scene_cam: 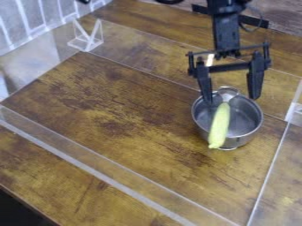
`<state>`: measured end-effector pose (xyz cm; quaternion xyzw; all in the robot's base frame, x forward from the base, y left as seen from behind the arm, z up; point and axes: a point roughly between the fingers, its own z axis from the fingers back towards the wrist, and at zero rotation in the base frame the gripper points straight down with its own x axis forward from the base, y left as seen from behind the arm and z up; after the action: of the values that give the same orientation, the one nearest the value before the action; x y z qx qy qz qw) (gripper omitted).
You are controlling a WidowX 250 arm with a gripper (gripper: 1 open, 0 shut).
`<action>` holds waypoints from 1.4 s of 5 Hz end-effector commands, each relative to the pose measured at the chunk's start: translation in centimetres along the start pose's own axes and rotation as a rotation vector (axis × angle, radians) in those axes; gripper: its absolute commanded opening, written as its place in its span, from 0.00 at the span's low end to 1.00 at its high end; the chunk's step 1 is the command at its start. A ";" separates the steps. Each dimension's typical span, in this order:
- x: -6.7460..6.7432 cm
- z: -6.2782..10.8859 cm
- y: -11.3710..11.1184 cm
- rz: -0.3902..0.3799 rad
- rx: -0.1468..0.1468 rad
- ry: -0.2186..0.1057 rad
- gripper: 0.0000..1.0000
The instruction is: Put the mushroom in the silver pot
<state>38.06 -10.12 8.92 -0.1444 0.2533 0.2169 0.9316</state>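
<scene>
The mushroom, a slim yellow-green piece, lies inside the silver pot, leaning from the pot's floor up against its near-left rim. The pot stands on the wooden table at the right. My gripper hangs just above the pot's far rim, open, its two black fingers spread wide with nothing between them. No part of the gripper touches the mushroom.
A low clear acrylic wall frames the wooden work area along the front and right. A small clear acrylic stand sits at the back left. A white object pokes in at the right edge.
</scene>
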 end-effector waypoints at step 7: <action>-0.1 1.8 0.1 0.029 -0.057 -0.001 1.00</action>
<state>38.70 -9.80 7.84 -0.1525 0.2801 0.2402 0.9168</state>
